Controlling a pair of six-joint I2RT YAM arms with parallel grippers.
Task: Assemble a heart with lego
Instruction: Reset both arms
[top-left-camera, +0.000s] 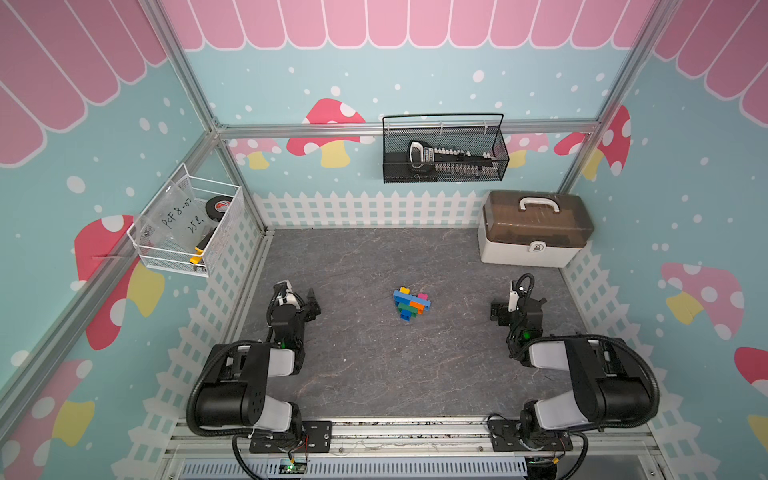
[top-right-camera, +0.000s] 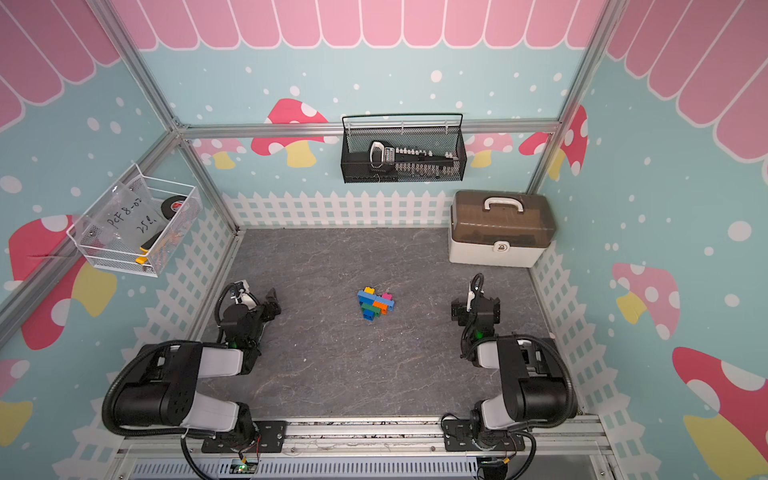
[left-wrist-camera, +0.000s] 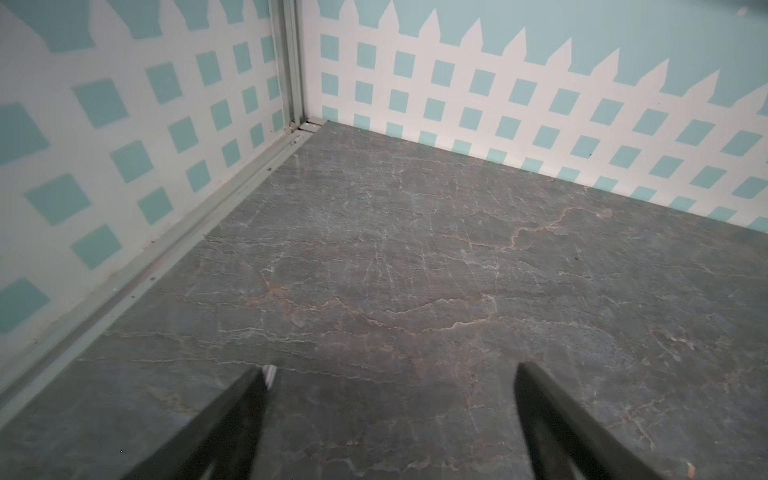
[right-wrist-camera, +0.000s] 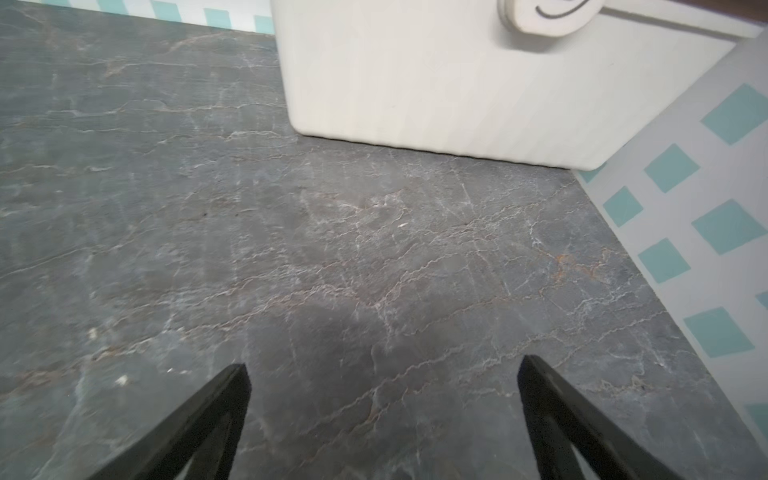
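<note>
The heart (top-left-camera: 411, 303) (top-right-camera: 376, 303) lies flat mid-table, a stepped cluster of joined lego: blue rows with yellow and pink on top, green and orange in the middle, and a blue tip toward the front. Neither gripper touches it. My left gripper (top-left-camera: 312, 302) (left-wrist-camera: 392, 370) hovers well to its left, open, with only bare tabletop between the fingers. Well to the heart's right is my right gripper (top-left-camera: 517, 304) (right-wrist-camera: 382, 363), also open and empty, pointing toward the back right. Neither wrist view shows the heart.
A white storage box with a brown lid (top-left-camera: 536, 228) (right-wrist-camera: 415, 83) stands at the back right, just ahead of the right gripper. A black mesh basket (top-left-camera: 444, 151) hangs on the back wall, a white wire basket (top-left-camera: 187, 226) on the left wall. Walls enclose three sides.
</note>
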